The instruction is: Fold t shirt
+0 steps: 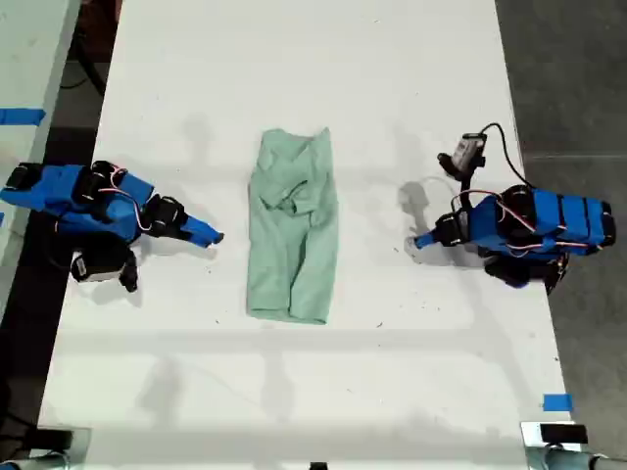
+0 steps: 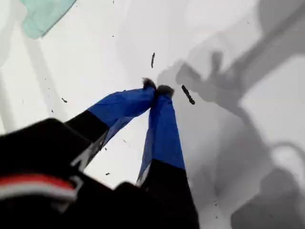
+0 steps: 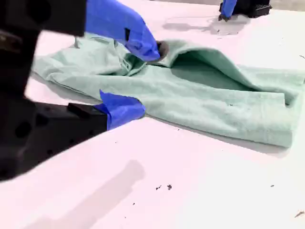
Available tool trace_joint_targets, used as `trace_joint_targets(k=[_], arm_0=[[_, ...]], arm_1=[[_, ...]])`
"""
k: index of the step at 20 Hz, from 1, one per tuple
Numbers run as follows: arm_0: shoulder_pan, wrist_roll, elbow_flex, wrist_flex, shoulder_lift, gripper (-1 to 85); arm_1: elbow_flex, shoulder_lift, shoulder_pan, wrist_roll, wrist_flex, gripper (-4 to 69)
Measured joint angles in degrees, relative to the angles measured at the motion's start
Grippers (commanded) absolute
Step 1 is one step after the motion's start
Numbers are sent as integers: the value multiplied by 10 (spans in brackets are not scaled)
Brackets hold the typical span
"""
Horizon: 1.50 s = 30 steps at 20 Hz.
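The pale mint-green t shirt (image 1: pixel 292 230) lies wrinkled and folded into a long strip at the middle of the white table (image 1: pixel 313 392). In the exterior view, my second gripper (image 1: pixel 214 236) is on the left, pointing at the shirt from a short gap away. Its wrist view shows it open (image 3: pixel 147 78), with the t shirt (image 3: pixel 214 100) close beyond the fingers and nothing between them. My first gripper (image 1: pixel 419 241) is on the exterior view's right, farther from the shirt. It is shut (image 2: pixel 157 88) over bare table, with only a shirt corner (image 2: pixel 43 16) in sight.
A small grey module on a black cable (image 1: pixel 470 152) sticks up beside the first arm. Blue tape marks (image 1: pixel 556 401) sit near the table's near corner on the exterior view's right. Dark floor (image 1: pixel 578 78) borders the table on that side.
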Motion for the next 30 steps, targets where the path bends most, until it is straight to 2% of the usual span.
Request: trace_joint_targets(k=[2,4,7,9,11,14,16,18,20,21,22,24,27,30], arm_0=[[-27,-2,0,2,0,-1],[-121,-11,0,2,0,-1],[-132,-11,0,2,0,-1],[-126,-15,0,4,0,-1],[-92,-20,0,-23,0,-1],[-68,-93,-34,-15,-32,-2],[-33,-144,-101,-15,-113,-2],[4,-171,-220,-10,-281,7],[21,-173,-397,42,-490,59],[21,-173,-491,72,-584,81],[27,-173,-575,97,-665,107],[40,-157,-707,127,-775,146],[61,-118,-787,126,-899,195],[77,-117,-790,93,-947,209]], arm_1=[[0,0,0,1,0,14],[0,0,0,1,0,14],[0,0,0,1,0,14],[0,0,1,1,0,9],[0,0,6,18,0,8],[-8,-16,-14,106,9,6],[-79,-120,-33,167,17,-5],[-227,-302,-55,187,29,-12],[-425,-538,-78,187,53,-1],[-533,-657,-91,187,75,32],[-647,-775,-101,185,104,113],[-866,-990,-128,161,151,168],[-1158,-1241,-162,133,163,241],[-1245,-1305,-176,167,159,217]])
